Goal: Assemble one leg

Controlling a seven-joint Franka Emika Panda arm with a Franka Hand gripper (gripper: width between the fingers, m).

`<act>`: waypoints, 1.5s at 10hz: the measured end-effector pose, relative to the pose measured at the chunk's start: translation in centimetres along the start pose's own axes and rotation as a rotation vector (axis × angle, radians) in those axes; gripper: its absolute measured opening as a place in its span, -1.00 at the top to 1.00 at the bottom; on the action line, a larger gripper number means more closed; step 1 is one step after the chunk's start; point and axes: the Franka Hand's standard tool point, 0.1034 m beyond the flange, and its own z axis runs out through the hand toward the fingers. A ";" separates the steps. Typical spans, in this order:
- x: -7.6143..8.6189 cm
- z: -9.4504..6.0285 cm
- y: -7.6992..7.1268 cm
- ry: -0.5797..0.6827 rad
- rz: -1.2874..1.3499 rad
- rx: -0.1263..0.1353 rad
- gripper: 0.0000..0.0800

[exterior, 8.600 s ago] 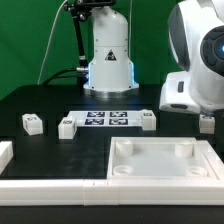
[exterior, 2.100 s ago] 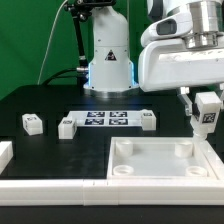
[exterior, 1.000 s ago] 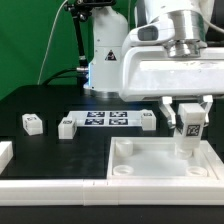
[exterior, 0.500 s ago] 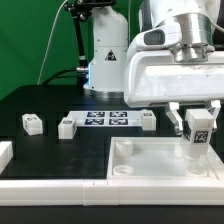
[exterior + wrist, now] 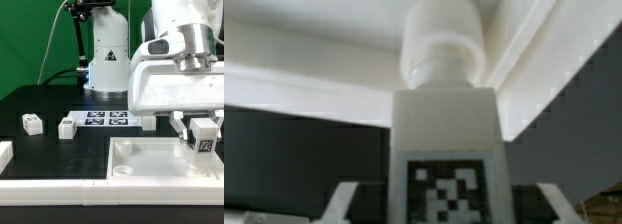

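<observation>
The gripper (image 5: 204,134) is closed around the leg (image 5: 206,144), pinching it between its fingers. The leg hangs upright directly beneath the hand, its lower end over the white panel's (image 5: 150,173) near corner on the exterior view's right.

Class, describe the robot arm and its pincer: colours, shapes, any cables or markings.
The arm is glossy white, built of rounded shells with a grey ring at the wrist. The pincer has a boxy white body. No markings show on either.

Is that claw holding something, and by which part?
Yes: the gripper holds the leg, pinching its two opposite sides near the tagged end.
</observation>
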 end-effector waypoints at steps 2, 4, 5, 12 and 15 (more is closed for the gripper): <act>-0.5 0.3 -0.1 -0.009 -0.001 0.001 0.27; -0.6 0.3 0.5 -0.010 0.010 -0.004 0.27; -0.7 0.3 0.8 -0.006 0.014 -0.008 0.27; -0.7 0.3 0.8 -0.006 0.012 -0.007 -0.59; -0.7 0.3 0.8 -0.006 0.011 -0.007 -0.62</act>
